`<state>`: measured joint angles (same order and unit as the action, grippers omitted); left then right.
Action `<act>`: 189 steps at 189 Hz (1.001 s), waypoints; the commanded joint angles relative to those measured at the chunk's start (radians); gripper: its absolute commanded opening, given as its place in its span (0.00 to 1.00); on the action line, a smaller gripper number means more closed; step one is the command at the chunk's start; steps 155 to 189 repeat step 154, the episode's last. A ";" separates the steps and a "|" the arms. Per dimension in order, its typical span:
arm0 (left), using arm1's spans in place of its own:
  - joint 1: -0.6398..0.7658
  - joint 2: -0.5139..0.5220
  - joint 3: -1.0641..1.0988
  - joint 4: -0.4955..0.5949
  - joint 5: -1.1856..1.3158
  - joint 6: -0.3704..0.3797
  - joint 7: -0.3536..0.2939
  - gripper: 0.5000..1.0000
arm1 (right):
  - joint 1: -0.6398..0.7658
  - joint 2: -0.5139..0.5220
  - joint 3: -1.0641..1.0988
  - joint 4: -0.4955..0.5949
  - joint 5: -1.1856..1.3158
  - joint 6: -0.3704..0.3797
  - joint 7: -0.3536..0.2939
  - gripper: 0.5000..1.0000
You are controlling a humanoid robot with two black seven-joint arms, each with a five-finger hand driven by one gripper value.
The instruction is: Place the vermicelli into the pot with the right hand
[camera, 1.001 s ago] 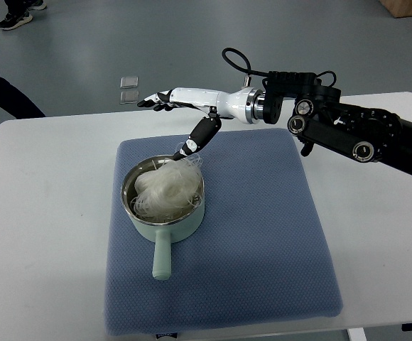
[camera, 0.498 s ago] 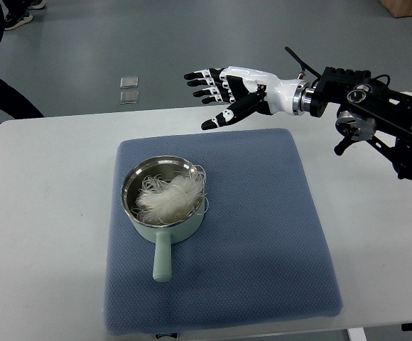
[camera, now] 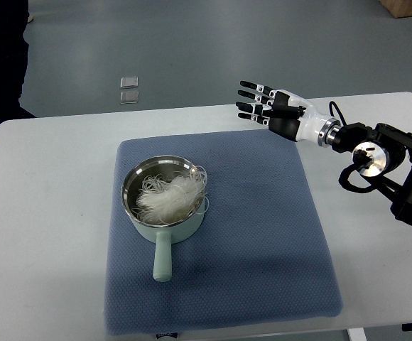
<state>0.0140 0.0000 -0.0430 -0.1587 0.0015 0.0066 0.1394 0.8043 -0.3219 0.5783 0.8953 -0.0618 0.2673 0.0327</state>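
Observation:
A mint-green pot (camera: 165, 226) with a steel inside and a handle pointing toward me stands on the left half of a blue mat (camera: 263, 234). A white bundle of vermicelli (camera: 169, 197) lies inside it, a few strands hanging over the right rim. My right hand (camera: 259, 104) hovers over the mat's far right edge, well to the right of the pot and apart from it. Its fingers are spread and hold nothing. The left arm does not show.
The mat lies on a white table (camera: 42, 213). A person's dark-clothed leg (camera: 3, 50) stands at the upper left on the grey floor, where two small clear squares (camera: 128, 89) lie beyond the table's far edge.
The vermicelli has dropped from my right hand into the pot and settled. The hand has pulled back to the right, from over the pot to past the mat's far right corner.

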 commanded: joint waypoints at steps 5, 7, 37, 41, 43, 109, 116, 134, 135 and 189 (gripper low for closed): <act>0.000 0.000 0.000 -0.001 0.000 0.001 0.000 1.00 | -0.024 0.009 0.002 -0.001 0.074 -0.053 0.010 0.83; 0.000 0.000 0.000 -0.001 0.000 0.001 0.000 1.00 | -0.024 0.009 0.003 -0.001 0.077 -0.054 0.010 0.83; 0.000 0.000 0.000 0.001 0.000 0.000 0.000 1.00 | -0.024 0.007 0.003 -0.001 0.094 -0.063 0.013 0.84; 0.000 0.000 -0.001 0.001 0.000 0.001 0.000 1.00 | -0.024 0.007 0.003 -0.003 0.094 -0.063 0.013 0.84; 0.000 0.000 0.000 0.001 0.000 0.000 0.000 1.00 | -0.024 0.007 0.003 -0.004 0.094 -0.063 0.013 0.84; 0.000 0.000 0.000 -0.001 0.000 0.000 0.000 1.00 | -0.040 0.015 0.002 -0.027 0.094 -0.059 0.013 0.85; 0.000 0.000 0.000 -0.001 0.000 0.000 -0.001 1.00 | -0.040 0.015 0.002 -0.027 0.094 -0.057 0.013 0.85; 0.000 0.000 -0.001 -0.001 0.000 0.001 0.000 1.00 | -0.040 0.015 0.002 -0.027 0.094 -0.056 0.013 0.85; 0.000 0.000 0.000 -0.001 0.000 0.000 0.000 1.00 | -0.040 0.015 0.002 -0.027 0.094 -0.056 0.013 0.85; 0.000 0.000 0.000 0.001 0.000 0.001 0.000 1.00 | -0.040 0.014 0.002 -0.026 0.094 -0.056 0.013 0.85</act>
